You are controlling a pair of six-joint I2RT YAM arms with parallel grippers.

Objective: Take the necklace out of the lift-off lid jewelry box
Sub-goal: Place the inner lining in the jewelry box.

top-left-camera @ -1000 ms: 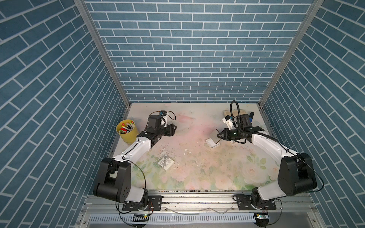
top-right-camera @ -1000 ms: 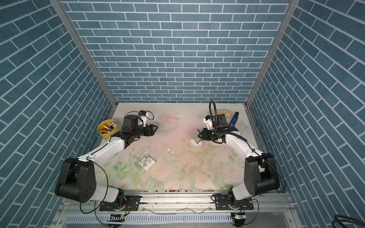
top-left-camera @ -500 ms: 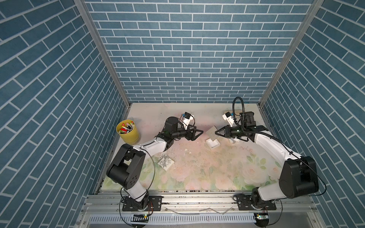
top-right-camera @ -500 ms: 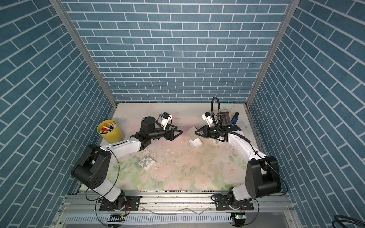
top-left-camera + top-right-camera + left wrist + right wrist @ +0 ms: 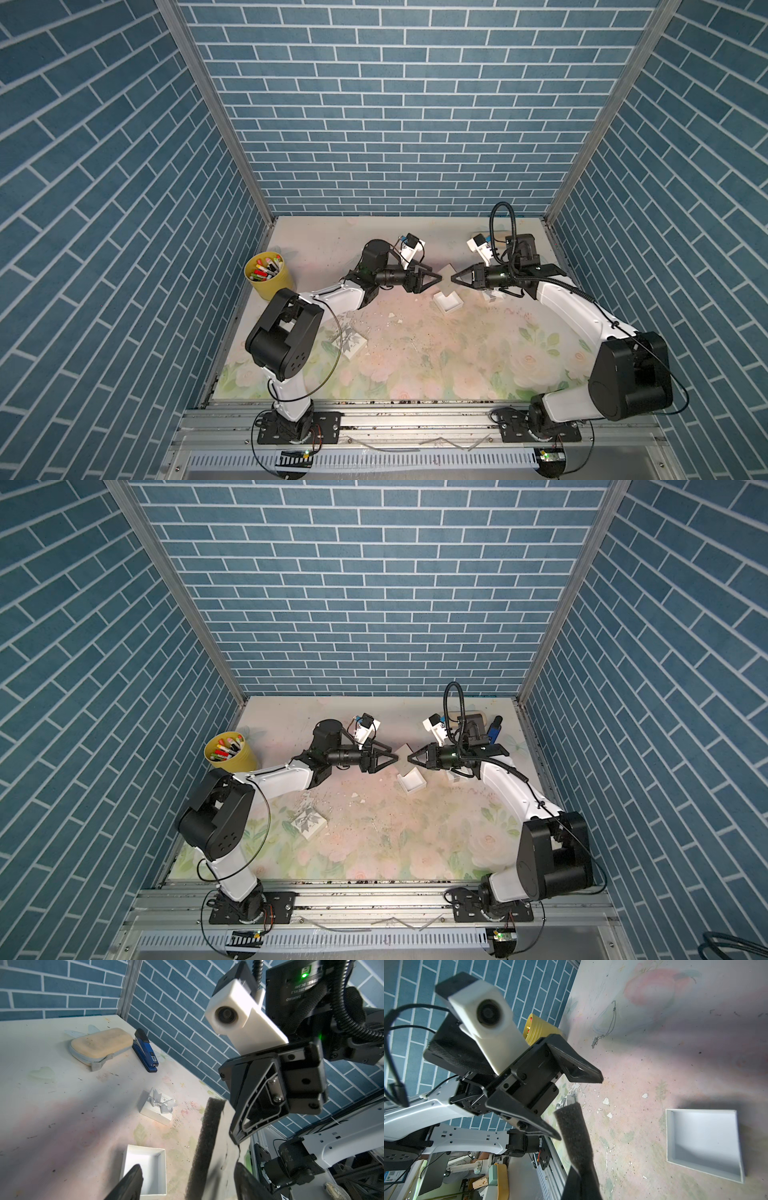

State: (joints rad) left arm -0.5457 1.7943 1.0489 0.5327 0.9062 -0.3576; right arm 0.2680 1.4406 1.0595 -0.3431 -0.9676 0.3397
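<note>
Right gripper (image 5: pixel 457 279) jaws were clamped tight on a foam pad (image 5: pixel 448 277), held up near the open box (image 5: pixel 450 306). Left gripper (image 5: pixel 435 277) jaws stood apart around the pad's other edge, contact unclear. Necklace (image 5: pixel 609 1022) lay loose on the counter (image 5: pixel 415 365), outside the box.

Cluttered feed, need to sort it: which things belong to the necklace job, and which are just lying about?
Job:
necklace, already out
open white box
bow-topped lid
foam insert, held aloft

Lying about:
yellow pen cup
floral box
beige pouch
blue stapler
</note>
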